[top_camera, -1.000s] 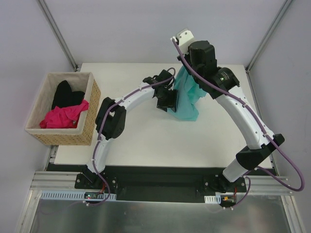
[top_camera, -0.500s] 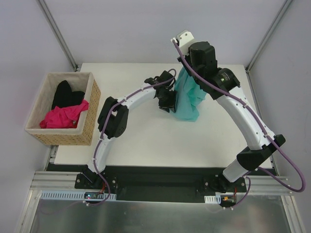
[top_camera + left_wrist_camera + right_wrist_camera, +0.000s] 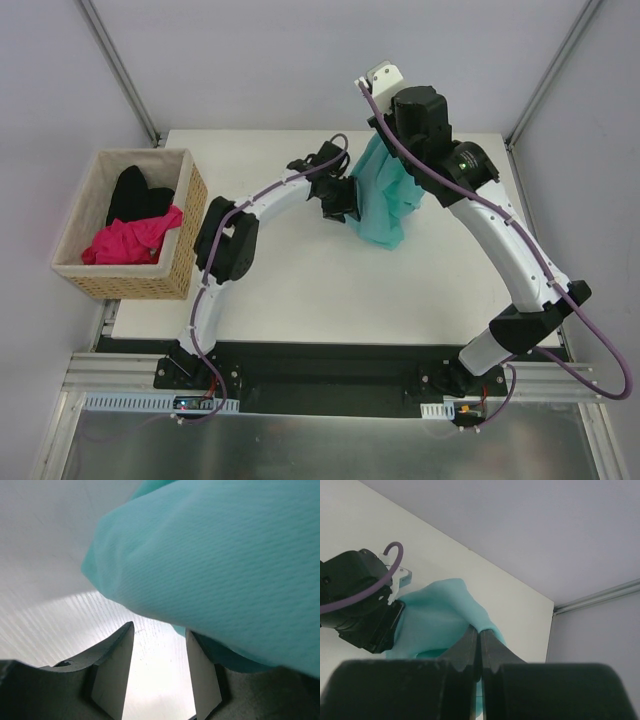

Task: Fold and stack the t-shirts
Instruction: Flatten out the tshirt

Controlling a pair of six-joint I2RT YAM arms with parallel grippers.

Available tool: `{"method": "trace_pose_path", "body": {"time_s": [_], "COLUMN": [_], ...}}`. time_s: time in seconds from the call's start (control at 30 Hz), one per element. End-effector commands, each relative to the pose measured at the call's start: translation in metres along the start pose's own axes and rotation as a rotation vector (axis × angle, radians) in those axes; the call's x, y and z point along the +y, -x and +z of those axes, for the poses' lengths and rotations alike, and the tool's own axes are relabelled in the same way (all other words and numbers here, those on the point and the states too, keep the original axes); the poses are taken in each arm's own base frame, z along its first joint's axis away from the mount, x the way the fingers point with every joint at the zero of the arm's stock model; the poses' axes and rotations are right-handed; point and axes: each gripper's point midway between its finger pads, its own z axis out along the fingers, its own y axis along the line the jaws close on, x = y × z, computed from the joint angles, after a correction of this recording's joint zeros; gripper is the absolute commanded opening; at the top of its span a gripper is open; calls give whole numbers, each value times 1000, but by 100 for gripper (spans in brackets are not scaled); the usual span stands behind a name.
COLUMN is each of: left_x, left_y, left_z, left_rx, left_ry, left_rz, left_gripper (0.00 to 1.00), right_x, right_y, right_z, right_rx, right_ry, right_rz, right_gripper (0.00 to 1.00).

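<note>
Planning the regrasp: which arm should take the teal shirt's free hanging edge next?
Left, likely. The left gripper is open beside the hanging teal t-shirt; the right gripper is shut on it, holding it up.

The top view looks down on the teal t-shirt [image 3: 385,205] from high above, while both wrist views face it close up.
</note>
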Motion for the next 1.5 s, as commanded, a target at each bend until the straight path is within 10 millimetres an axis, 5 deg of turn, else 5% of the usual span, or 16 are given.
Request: {"method": "trace_pose_path", "body": {"time_s": [0.0, 0.6, 0.87, 1.1, 1.47], "left_x": [-16, -41, -3, 37, 27], "left_y": [32, 57, 69, 53, 57], "left_z": [-33, -7, -14, -16, -15], "left_rx": [-98, -85, -136, -134, -115], "left_ry": [-93, -381, -355, -309, -355], "left_rz": [-66, -279, -366, -422, -397], "left_gripper": [46, 47, 47, 47, 48], "right_x": [-17, -18, -20, -18, -14], "right_y": [20, 20, 19, 20, 20], "right_z": [-21, -18, -20, -18, -13], "right_rx": [-80, -71, -67, -70, -66], "right_ry": [-22, -28, -39, -35, -23], "right_rz": [61, 59, 50, 49, 54], "right_gripper": [1, 1, 1, 1, 1]}}
